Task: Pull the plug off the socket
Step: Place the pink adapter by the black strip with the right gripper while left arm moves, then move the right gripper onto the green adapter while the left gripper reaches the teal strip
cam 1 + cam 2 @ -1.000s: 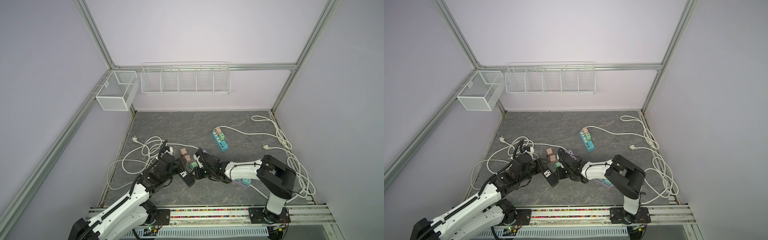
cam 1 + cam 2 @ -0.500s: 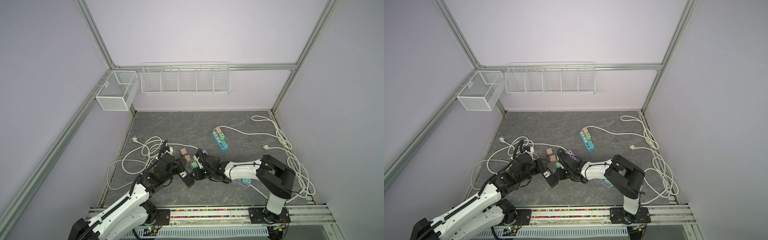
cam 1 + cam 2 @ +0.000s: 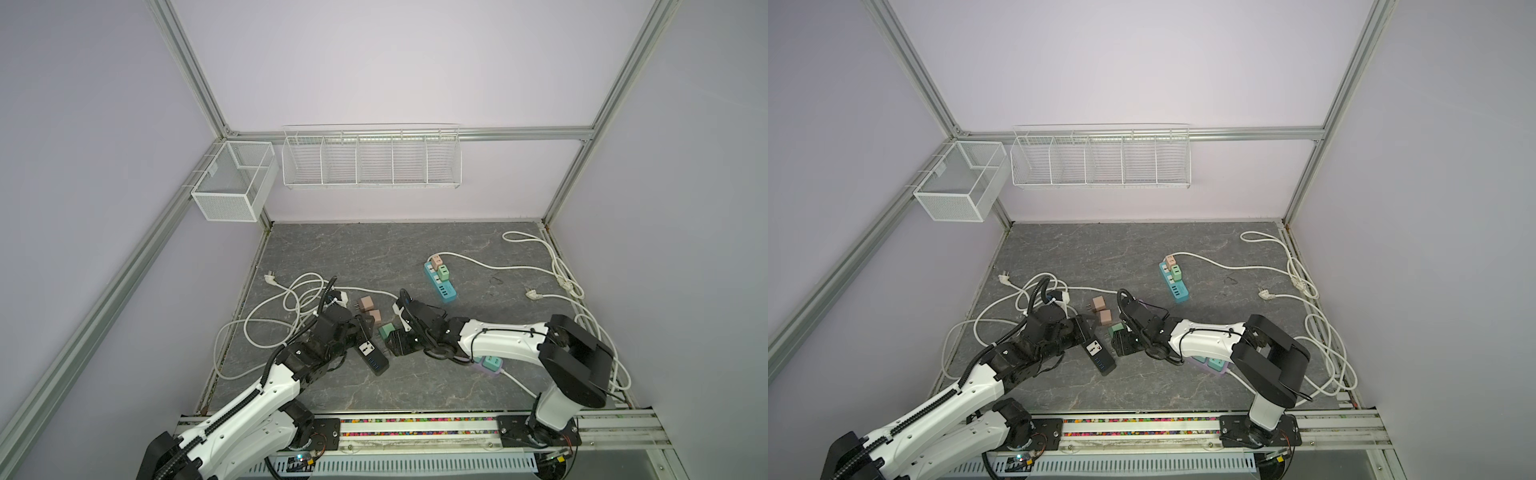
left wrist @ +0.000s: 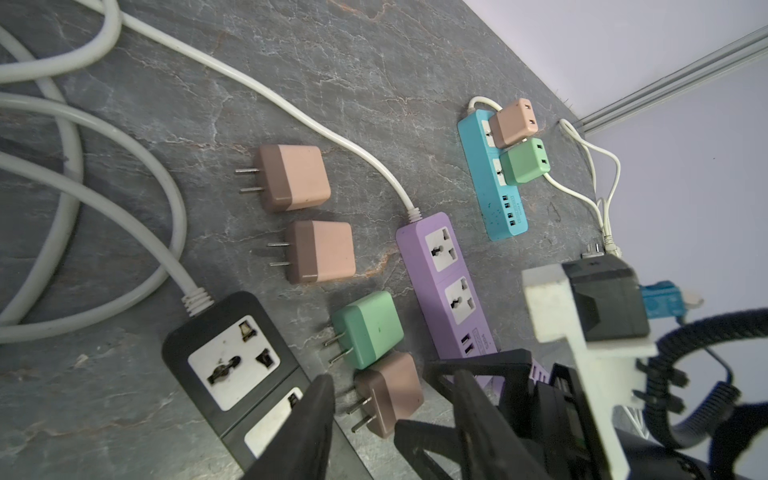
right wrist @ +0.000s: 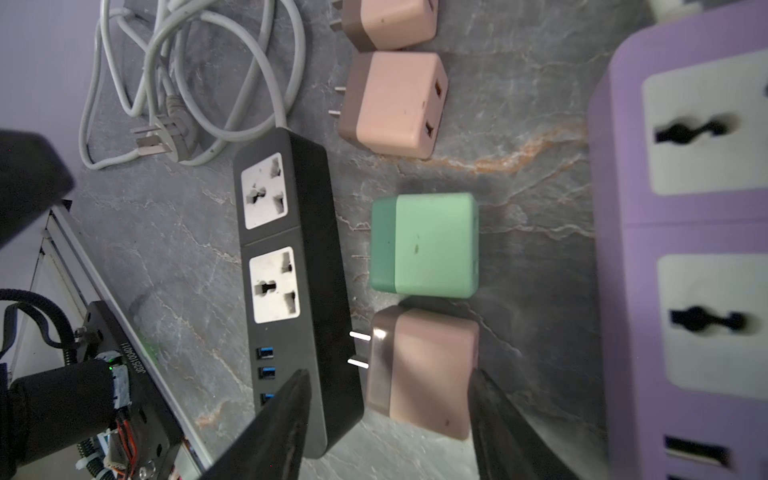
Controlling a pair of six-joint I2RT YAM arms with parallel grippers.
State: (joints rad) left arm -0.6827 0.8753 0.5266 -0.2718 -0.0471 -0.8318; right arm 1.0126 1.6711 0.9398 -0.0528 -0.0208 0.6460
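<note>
The plug (image 5: 424,374) lies loose just beside the strip (image 5: 282,232), its prongs perhaps touching the strip's side. The right gripper (image 5: 390,382) is spread around the plug. The left gripper (image 3: 360,332) is at the strip's cord end; its grip can't be told.

Right claw (image 5: 388,419) spread, left claw (image 3: 365,331) low

Grey marbled tabletop (image 3: 353,249), power strips (image 3: 448,289), loose plugs (image 4: 295,178), coiled white cords (image 4: 16,333)
</note>
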